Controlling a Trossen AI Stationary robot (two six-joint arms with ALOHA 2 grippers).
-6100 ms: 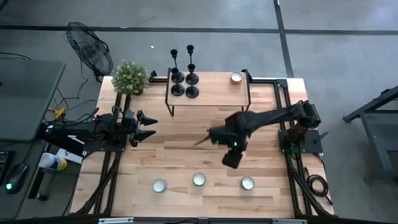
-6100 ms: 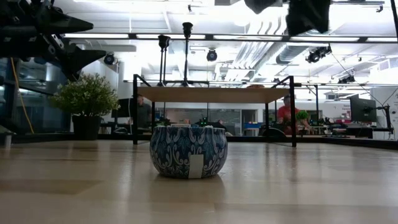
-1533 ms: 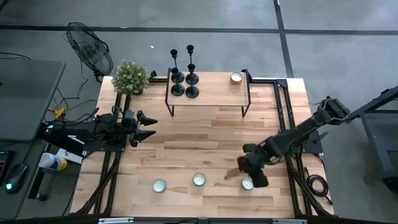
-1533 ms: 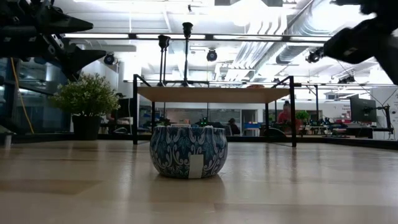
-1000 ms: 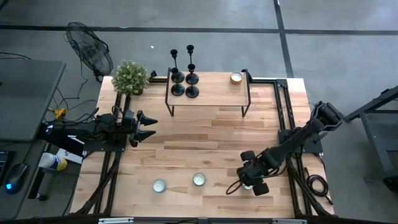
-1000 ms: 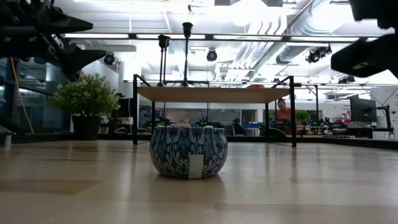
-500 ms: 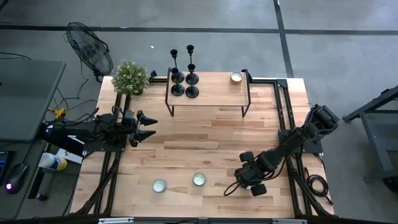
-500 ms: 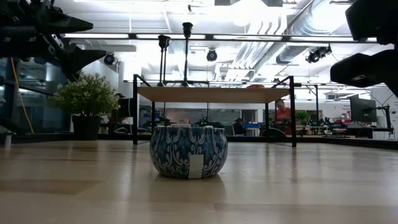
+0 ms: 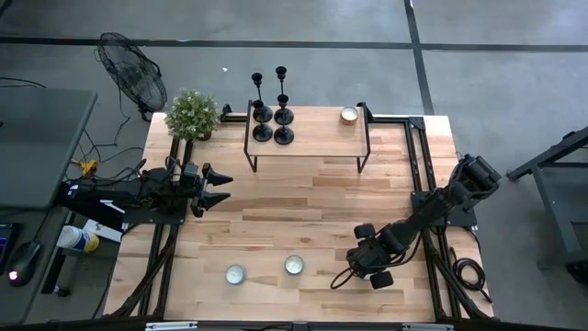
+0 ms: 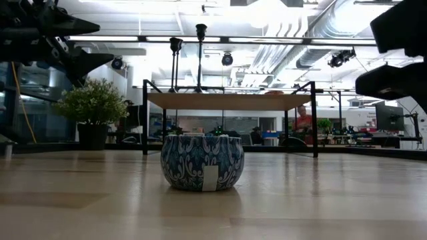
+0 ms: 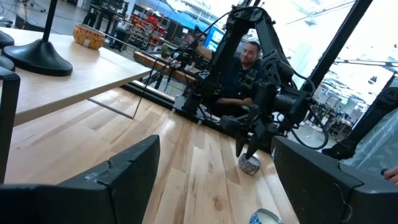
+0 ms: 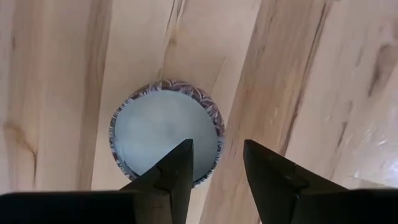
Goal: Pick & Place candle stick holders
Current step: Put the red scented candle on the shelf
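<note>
Still, holders (image 9: 270,108) far from fingers (image 12: 180,163).

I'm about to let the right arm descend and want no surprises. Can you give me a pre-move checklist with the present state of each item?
1. Right gripper over the blue patterned candle: ok.
2. Fingers apart: ok, open.
3. Fingers straddle the candle's rim: ok, one sits over its wax, the other outside.
4. Target matches task: not ok; the candle stick holders stand untouched on the raised shelf.
5. Left gripper out of the way: ok, open at the table's left edge.
6. Height above the candle: cannot tell.
</note>
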